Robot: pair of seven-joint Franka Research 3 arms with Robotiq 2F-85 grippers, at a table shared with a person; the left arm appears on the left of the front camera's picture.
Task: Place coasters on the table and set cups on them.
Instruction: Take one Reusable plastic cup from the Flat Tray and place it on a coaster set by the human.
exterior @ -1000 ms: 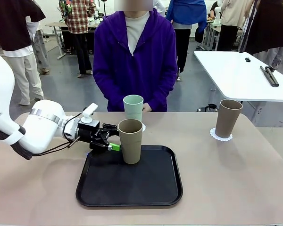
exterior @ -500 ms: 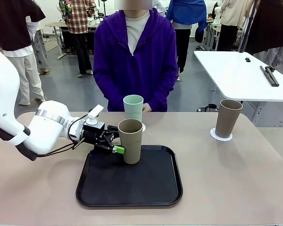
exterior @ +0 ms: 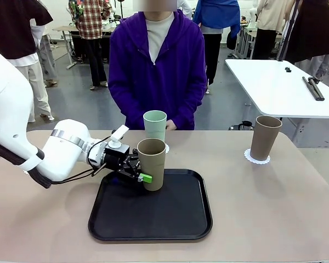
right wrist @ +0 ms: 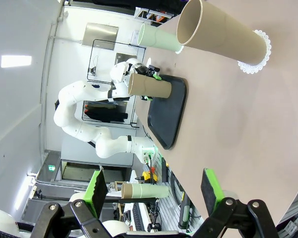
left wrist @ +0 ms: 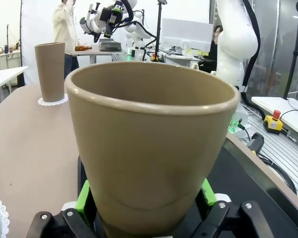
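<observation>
The left gripper has advanced, open, around the taupe cup.

We see the table bearing a black tray. Three coasters lie on it too.

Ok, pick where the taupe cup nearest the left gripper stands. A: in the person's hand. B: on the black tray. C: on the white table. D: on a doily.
B: the taupe cup stands on the black tray, with the open left gripper straddling its base.
</observation>
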